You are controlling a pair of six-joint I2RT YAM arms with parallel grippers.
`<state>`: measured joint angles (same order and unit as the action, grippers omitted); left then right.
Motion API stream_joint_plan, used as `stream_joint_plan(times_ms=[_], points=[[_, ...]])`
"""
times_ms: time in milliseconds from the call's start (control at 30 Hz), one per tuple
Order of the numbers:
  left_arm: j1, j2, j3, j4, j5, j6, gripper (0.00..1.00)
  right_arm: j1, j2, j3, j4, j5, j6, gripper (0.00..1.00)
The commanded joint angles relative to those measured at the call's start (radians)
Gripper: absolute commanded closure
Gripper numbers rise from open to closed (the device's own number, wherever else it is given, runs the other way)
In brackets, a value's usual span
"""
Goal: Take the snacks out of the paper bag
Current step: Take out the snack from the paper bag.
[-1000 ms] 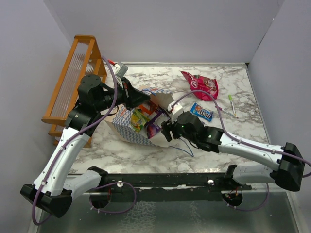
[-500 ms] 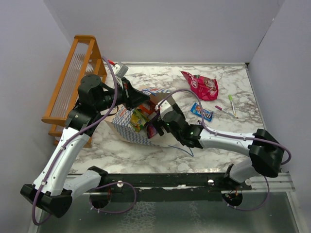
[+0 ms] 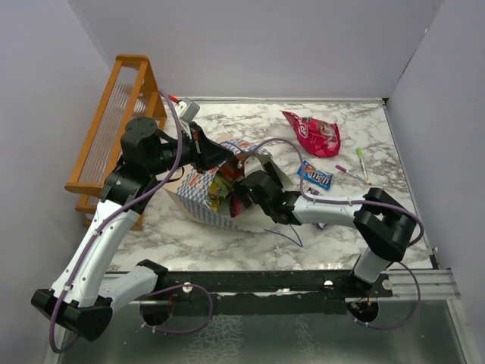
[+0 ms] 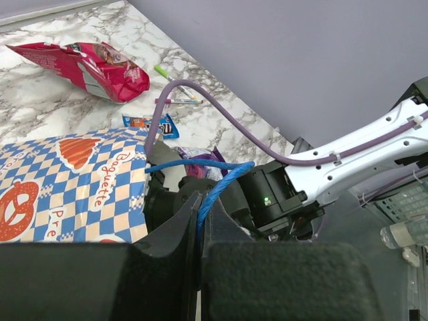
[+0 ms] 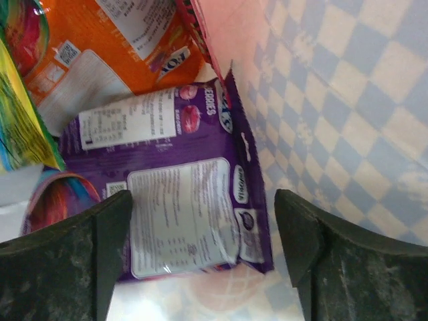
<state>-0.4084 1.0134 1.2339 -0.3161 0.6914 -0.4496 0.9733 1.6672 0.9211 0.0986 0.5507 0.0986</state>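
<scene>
From above, the paper bag (image 3: pixel 198 199) lies on its side, the right gripper (image 3: pixel 241 196) at its mouth; in the left wrist view, the left gripper (image 4: pixel 200 204) is pinched on the blue cord handle (image 4: pixel 190 163); in the right wrist view, the right gripper's jaws stand wide, with the purple packet (image 5: pixel 187 221) between them inside the bag.

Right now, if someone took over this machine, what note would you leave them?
Left gripper: shut on the cord of the bag.
Right gripper: open inside the bag, straddling the purple packet.
Done: pink packet and blue packet lie on the table.
Left to do: purple packet, orange packet and green-yellow packet are in the bag.
</scene>
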Motion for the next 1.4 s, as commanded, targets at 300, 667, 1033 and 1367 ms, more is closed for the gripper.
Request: stream_joint_plan(times_ms=[300,667,1033,1367], points=[[-0.007,-0.018,0.03,0.007,-0.001,0.011,1.0,-0.008,0.097,0.062,0.033,-0.134,0.151,0.58],[-0.007,-0.018,0.018,0.01,-0.003,0.015,1.0,-0.008,-0.036,0.069,-0.054,-0.168,0.168,0.93],[-0.007,-0.022,0.008,0.014,-0.01,0.012,1.0,-0.009,-0.284,0.031,-0.129,-0.265,0.148,0.99],[-0.007,-0.02,-0.004,0.021,-0.016,0.008,1.0,-0.008,-0.557,0.02,-0.245,-0.285,0.148,0.99]])
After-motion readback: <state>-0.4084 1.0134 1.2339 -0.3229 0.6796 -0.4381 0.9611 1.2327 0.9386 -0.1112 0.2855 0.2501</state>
